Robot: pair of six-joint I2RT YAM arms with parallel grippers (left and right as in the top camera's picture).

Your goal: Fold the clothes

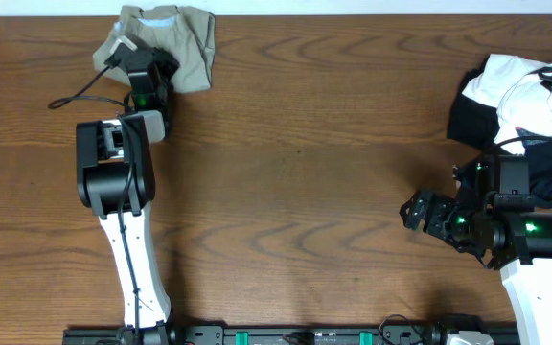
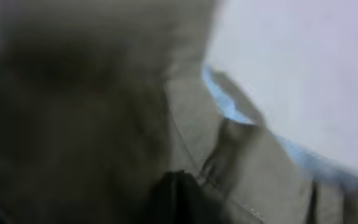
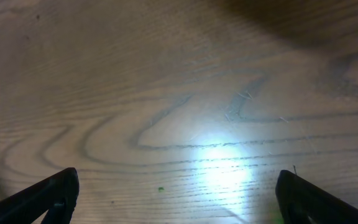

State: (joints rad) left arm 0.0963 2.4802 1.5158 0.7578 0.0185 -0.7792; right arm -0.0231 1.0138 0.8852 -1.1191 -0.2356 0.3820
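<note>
From above we see the khaki garment (image 1: 185, 38), a wrinkled grey-beige cotton piece bunched at the far left edge of the brown wood-grain table (image 1: 295, 144). The left gripper (image 1: 134, 48) is down on the garment's near-left part, so most of the cloth lies to its right and slightly beyond, its longer side running roughly along the table edge. The right gripper (image 1: 418, 213) hovers over bare wood, well apart from the garment and just beside the heap of black and white garments (image 1: 535, 86); the left arm is plainly the nearer one. In the left wrist view, blurred khaki garment (image 2: 247, 162) fills most of the picture, a pale blue inner strip showing, and creases gather at the dark left gripper (image 2: 176, 196), whose jaws are together and, we judge, pinched on the fabric. In the right wrist view, the right gripper (image 3: 176, 186) has its jaws spread wide over lit table (image 3: 166, 93), holding nothing.
</note>
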